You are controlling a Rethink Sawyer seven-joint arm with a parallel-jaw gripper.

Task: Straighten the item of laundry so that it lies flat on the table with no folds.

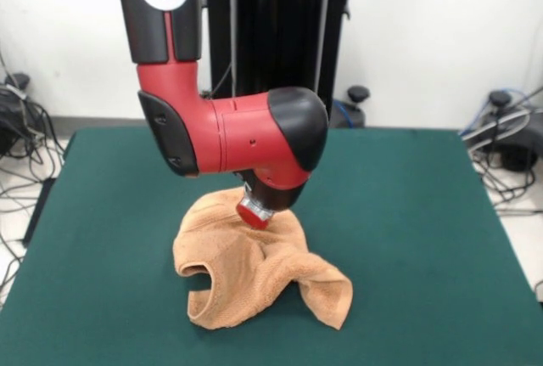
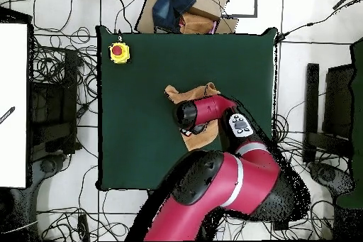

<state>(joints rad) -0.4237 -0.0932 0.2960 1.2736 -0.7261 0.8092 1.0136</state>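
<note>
The peach-orange towel [image 1: 254, 273] sits crumpled in a raised heap near the middle of the green table [image 1: 407, 213], its folds hanging down from a peak. My gripper [image 1: 254, 215] points down into the top of that heap, and its red tip is in view against the cloth. In the overhead view the arm's wrist covers the gripper, and the towel [image 2: 186, 95] shows on both sides of the wrist, near the table's [image 2: 135, 125] centre.
A yellow box with a red button [image 2: 119, 52] stands at one table corner. A cardboard box with cloth [image 2: 186, 8] lies just beyond the table's edge. Cables cover the floor around the table. The black pedestal [image 1: 280, 35] stands behind the arm.
</note>
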